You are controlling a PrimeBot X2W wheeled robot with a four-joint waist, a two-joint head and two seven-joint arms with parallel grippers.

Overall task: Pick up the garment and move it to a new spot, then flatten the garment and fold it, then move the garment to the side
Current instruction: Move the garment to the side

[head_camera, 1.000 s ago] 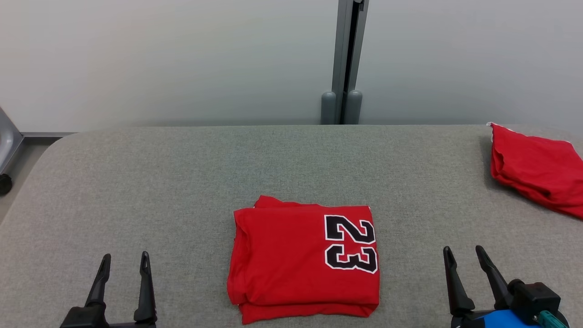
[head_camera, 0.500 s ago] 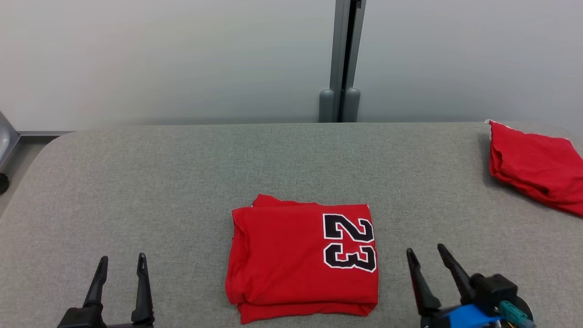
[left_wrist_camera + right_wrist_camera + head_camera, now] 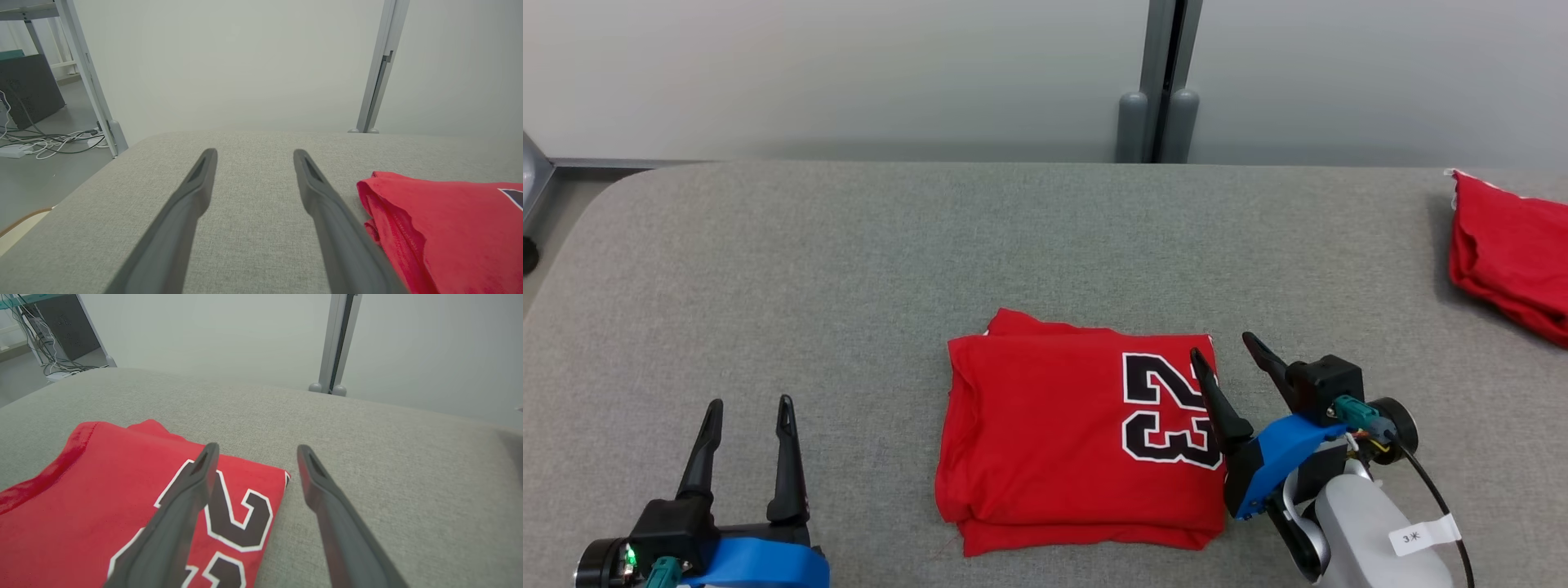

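The left gripper [image 3: 750, 402], two long dark tapered fingers on a black base with a blue wrist cover [image 3: 760, 563], sits low at the robot's left, fingers near parallel, spread apart and pointing forward. The right gripper [image 3: 1221, 344], of the same build, is carried on a pale grey forearm [image 3: 1372, 531] and is angled forward and toward the robot's left, its fingers likewise spread wide.

Bright even diffuse light, soft faint shadows, no glare; wrist-view edges stretched.
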